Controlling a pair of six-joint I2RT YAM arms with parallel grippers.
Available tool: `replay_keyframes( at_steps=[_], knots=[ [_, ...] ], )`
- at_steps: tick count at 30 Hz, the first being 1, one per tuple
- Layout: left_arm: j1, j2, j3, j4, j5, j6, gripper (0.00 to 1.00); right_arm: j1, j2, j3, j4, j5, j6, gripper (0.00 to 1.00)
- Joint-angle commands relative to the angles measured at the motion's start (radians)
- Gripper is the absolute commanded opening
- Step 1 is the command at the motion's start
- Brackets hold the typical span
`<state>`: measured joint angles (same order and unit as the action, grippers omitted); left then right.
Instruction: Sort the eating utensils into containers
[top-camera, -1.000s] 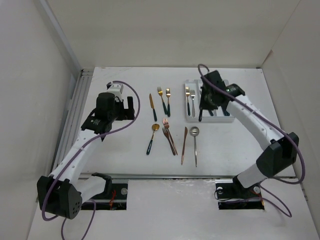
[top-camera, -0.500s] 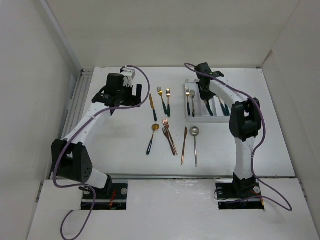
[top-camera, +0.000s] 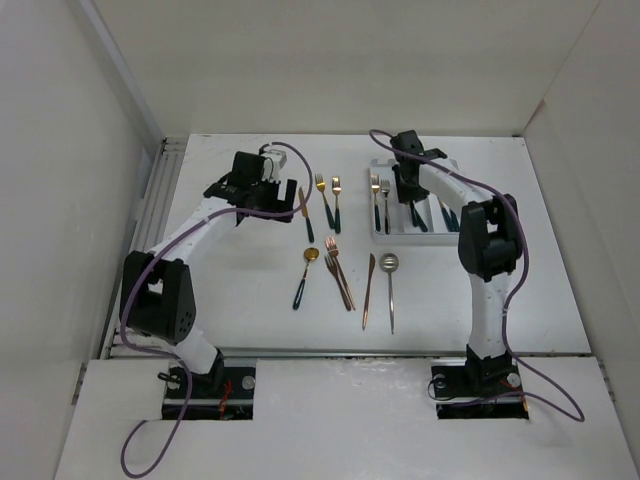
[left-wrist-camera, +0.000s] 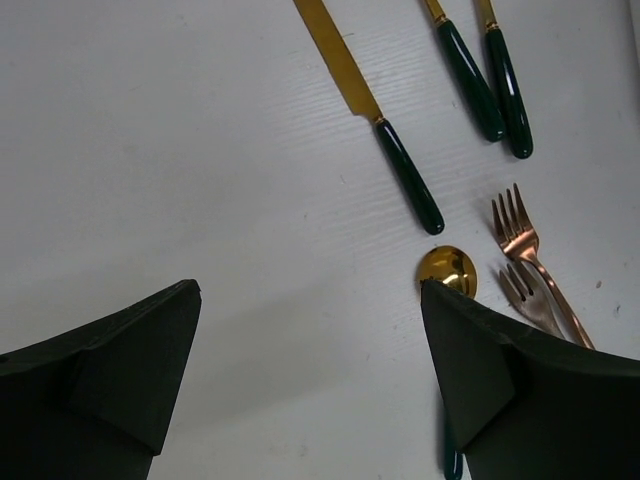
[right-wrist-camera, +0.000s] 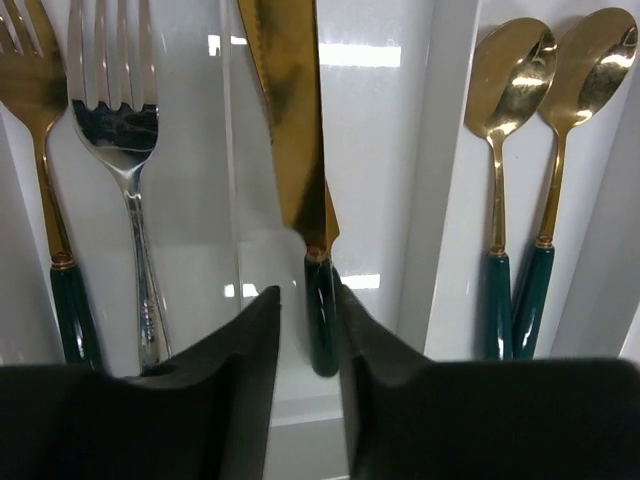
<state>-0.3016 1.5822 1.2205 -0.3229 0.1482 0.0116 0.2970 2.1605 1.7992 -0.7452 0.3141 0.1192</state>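
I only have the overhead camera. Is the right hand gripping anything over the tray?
Observer: Its wrist camera shows the right hand straddling the dark handle of a knife. A sliver of gap shows on one side, so the jaws look open, not clamped.
Operator: Which slot is that knife in?
Observer: The middle slot of the tray, lying between the forks on one side and two spoons on the other.
Operator: And the left hand?
Observer: The left hand is wide open and empty above the table, with a loose knife lying just ahead of it.
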Motion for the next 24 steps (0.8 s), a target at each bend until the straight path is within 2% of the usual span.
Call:
replay_keyframes(
  at_steps=[1,3,5,7,11,15,24],
  knots=[
    [-0.028,0.024,0.065,0.022,0.002,-0.015,0.90,0.007,-0.017,-0.001,0.061,0.000,0.034,0.36],
    [-0.051,0.062,0.085,0.013,-0.007,-0.015,0.91,0.007,-0.027,-0.001,0.061,0.017,0.045,0.48],
    [-0.051,0.090,0.120,0.002,-0.007,-0.042,0.91,0.007,-0.051,-0.011,0.061,0.037,0.056,0.51],
    [-0.060,0.137,0.163,-0.007,-0.007,-0.042,0.86,0.007,-0.086,-0.011,0.061,0.055,0.056,0.56],
    [-0.070,0.237,0.256,-0.031,0.014,-0.065,0.79,0.007,-0.157,-0.001,0.061,0.120,0.089,0.56],
    [-0.091,0.349,0.355,-0.096,0.034,-0.100,0.78,0.007,-0.241,-0.033,0.052,0.095,0.115,0.56],
    [-0.175,0.488,0.419,-0.145,-0.162,-0.090,0.79,0.007,-0.418,-0.175,0.099,0.057,0.145,0.56]
  ],
)
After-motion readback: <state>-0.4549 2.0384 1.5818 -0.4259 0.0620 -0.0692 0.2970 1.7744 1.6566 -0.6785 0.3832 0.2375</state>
